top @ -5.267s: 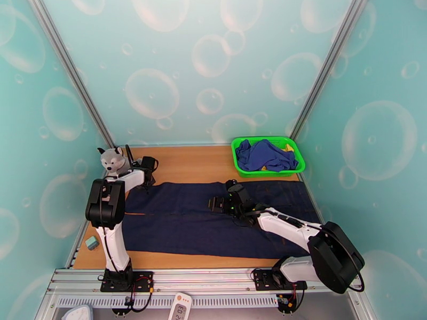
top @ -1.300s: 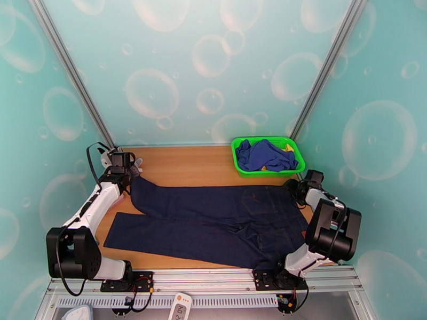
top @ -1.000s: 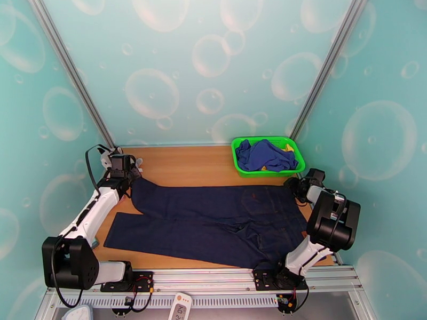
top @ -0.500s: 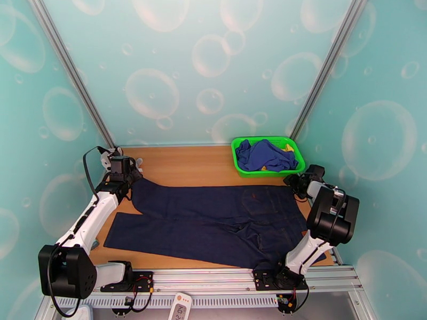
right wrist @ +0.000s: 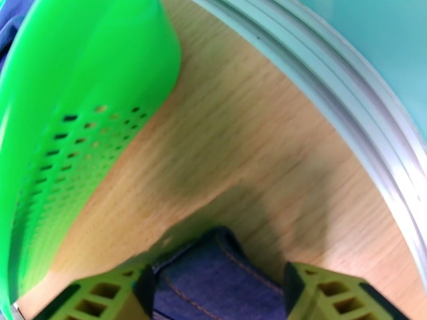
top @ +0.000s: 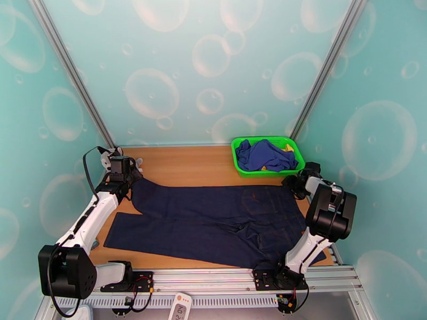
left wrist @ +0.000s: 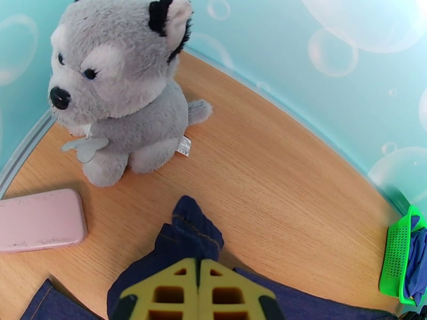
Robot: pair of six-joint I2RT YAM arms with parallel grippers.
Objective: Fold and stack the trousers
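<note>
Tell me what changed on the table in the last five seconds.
The trousers, earlier a neat strip, now lie with legs splayed. The right hand went from mid-table to the waist corner, fingers open astride it; the left hand pinches the far cuff. The green basket stayed.

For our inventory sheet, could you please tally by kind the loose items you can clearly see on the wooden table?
Garments: 2 (navy trousers, blue garment in the basket)
Baskets: 1 (green basket)
Plush toys: 1 (grey plush dog)
Slabs: 1 (pink slab)
Total: 5
</note>
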